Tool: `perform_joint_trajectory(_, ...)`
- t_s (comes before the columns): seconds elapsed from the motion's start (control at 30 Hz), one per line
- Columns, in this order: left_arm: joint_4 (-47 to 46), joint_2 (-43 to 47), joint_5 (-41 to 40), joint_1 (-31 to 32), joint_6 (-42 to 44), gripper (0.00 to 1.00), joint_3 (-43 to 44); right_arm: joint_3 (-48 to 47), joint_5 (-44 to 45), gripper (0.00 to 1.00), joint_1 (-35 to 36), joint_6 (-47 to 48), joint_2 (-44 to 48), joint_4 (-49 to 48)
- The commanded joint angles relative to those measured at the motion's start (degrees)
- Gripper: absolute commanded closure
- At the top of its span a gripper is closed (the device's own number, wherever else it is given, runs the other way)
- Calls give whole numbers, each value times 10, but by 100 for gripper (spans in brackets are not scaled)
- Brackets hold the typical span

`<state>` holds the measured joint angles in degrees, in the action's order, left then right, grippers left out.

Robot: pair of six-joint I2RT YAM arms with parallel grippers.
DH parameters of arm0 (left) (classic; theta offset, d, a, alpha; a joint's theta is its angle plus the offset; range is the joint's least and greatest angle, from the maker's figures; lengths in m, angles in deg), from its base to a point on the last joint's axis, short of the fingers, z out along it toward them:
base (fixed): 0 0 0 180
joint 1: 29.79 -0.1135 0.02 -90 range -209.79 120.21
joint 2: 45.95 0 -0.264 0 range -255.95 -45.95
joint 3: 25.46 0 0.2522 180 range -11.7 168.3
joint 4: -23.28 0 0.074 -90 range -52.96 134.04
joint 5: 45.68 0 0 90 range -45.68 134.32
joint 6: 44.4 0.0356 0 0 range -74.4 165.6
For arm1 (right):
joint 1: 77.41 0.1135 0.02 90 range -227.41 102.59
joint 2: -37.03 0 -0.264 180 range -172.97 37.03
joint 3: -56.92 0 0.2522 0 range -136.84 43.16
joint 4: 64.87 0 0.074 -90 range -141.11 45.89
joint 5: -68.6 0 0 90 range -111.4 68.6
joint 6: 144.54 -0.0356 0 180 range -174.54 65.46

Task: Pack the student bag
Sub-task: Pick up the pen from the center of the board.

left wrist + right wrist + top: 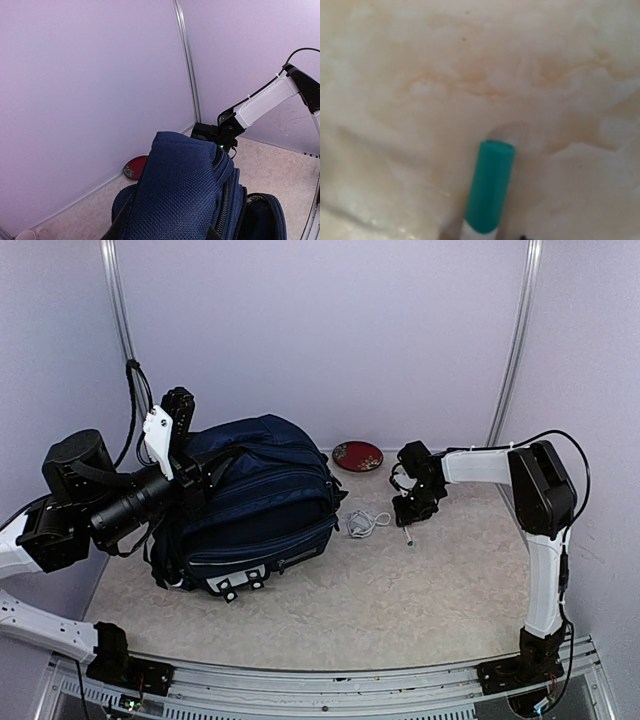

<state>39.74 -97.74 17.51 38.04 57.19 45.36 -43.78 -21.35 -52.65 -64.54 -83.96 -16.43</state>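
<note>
The student bag (262, 498), a navy-blue backpack with a white dotted patch at its near end, lies on its side at the table's left. My left gripper (188, 478) is at the bag's far-left top and is shut on a fold of its navy fabric (175, 195), holding it lifted. The fingers are mostly hidden under the cloth. My right gripper (410, 512) is right of the bag, low over the table. It is closing on a white marker with a green cap (489, 192), cap end down, close to the tabletop; the marker also shows in the top view (407, 533).
A red round dish (357, 456) lies by the back wall, also seen in the left wrist view (137, 166). A coiled white cable (366, 523) lies between the bag and my right gripper. Lilac walls close in the back and sides.
</note>
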Motion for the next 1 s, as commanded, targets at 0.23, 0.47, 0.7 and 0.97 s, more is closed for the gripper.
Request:
perform_joint_trajectory(0.23,-58,13,-3,-5,-20,100,31,-10,45,84,26,5,-28,64)
perform_joint_trajectory(0.47,-59,13,-5,-5,-16,100,31,0,61,95,31,10,-14,70)
perform_joint_trajectory(0.7,-59,14,-5,-5,-17,100,31,9,64,99,33,15,23,55)
perform_joint_trajectory(0.97,-58,13,-4,-5,-18,100,31,20,64,99,33,17,71,45)
